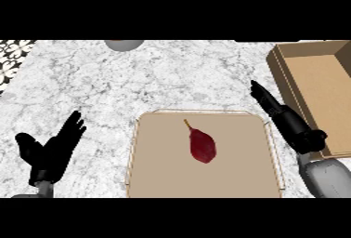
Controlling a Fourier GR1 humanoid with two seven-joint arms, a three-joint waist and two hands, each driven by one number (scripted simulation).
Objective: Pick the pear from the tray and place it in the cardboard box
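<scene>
A dark red pear (pixel 202 146) with a thin stem lies near the middle of the tan tray (pixel 158 181). The open cardboard box (pixel 322 88) stands at the right edge of the counter. My right hand (pixel 284 118) hovers between the tray's right rim and the box, fingers straight and pointing away, open and holding nothing. My left hand (pixel 53 151) rests open at the lower left, fingers up, well left of the tray.
The counter is white marble. A grey round object (pixel 124 44) shows partly at the top edge. A dark patterned strip (pixel 10 60) runs along the upper left corner.
</scene>
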